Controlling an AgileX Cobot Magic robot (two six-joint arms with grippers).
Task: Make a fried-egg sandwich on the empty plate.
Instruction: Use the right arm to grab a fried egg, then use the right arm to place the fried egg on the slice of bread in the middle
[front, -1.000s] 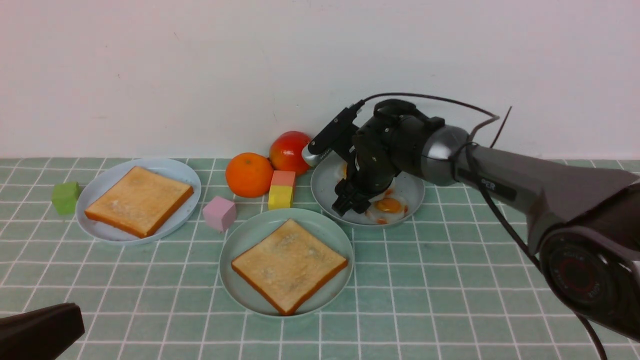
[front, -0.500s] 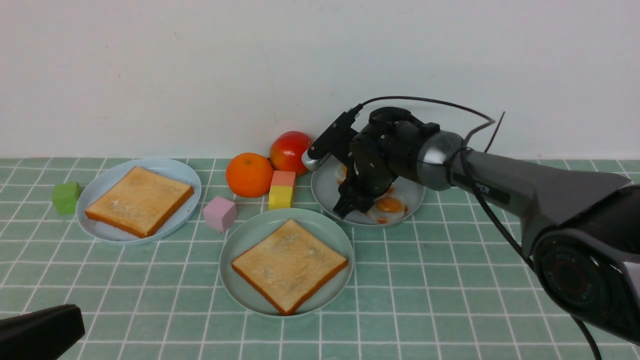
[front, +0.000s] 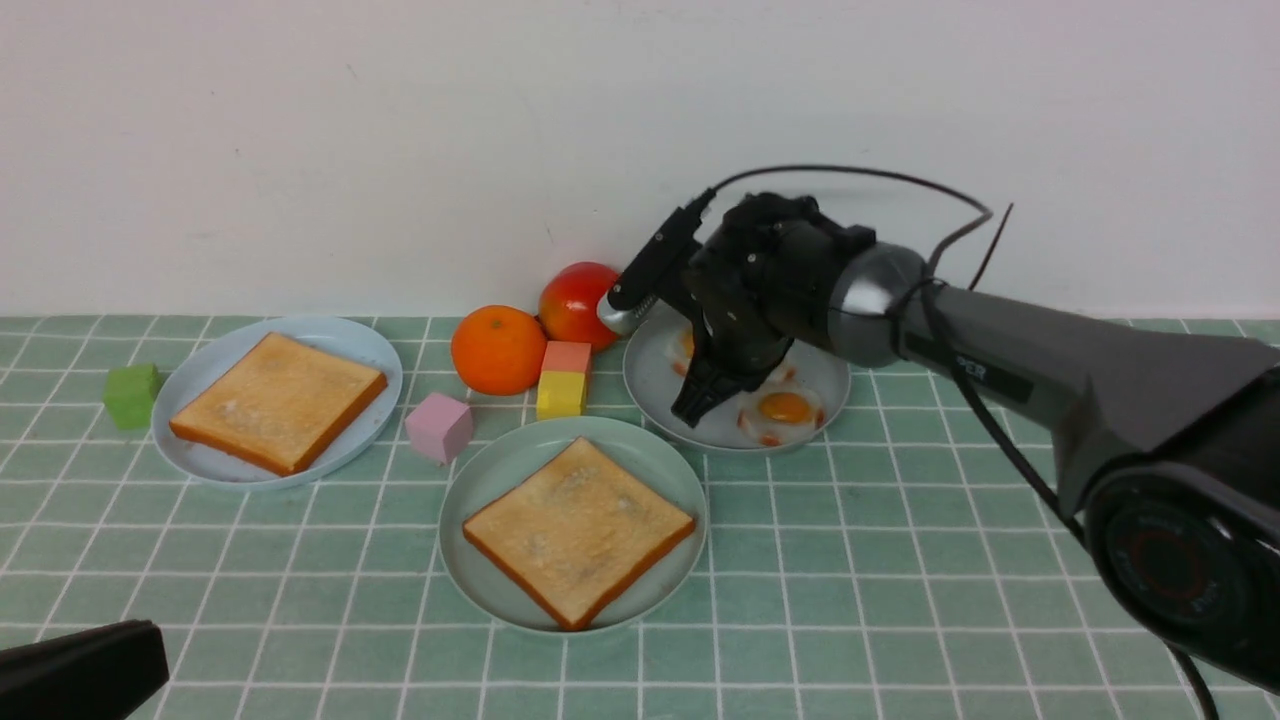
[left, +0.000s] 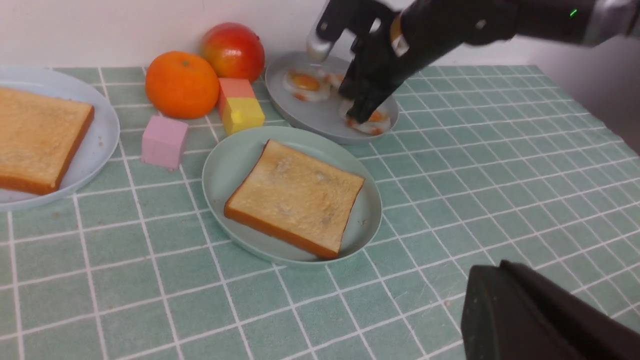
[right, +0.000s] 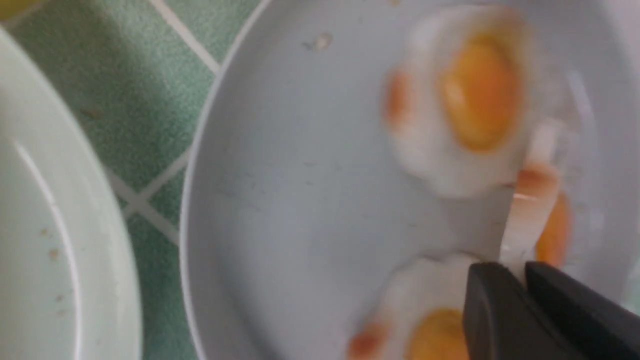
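Note:
My right gripper (right: 522, 272) is shut on the white rim of a fried egg (right: 532, 210), which stands tilted on edge over the grey plate (right: 300, 200). Two more eggs lie on that plate, one (right: 470, 100) beyond the held one and one (right: 430, 320) beside the fingers. From the front, the right gripper (front: 697, 408) points down into the grey plate (front: 650, 380), next to an egg (front: 785, 410). One toast slice (front: 578, 530) lies on the mint-green plate (front: 470, 480), another toast (front: 278, 400) on the pale blue plate (front: 375, 350). My left gripper (left: 500, 280) is shut and up in the air at the near left.
An orange (front: 498, 348) and a red apple (front: 578, 303) sit near the back wall. A pink-and-yellow block stack (front: 563, 380), a pink cube (front: 439, 426) and a green cube (front: 132, 396) stand around the plates. The grey plate's rim nearly touches the mint-green plate.
The right gripper's jaws have closed from wide open onto an egg's rim, and the wrist has lifted slightly. The left arm has stayed put.

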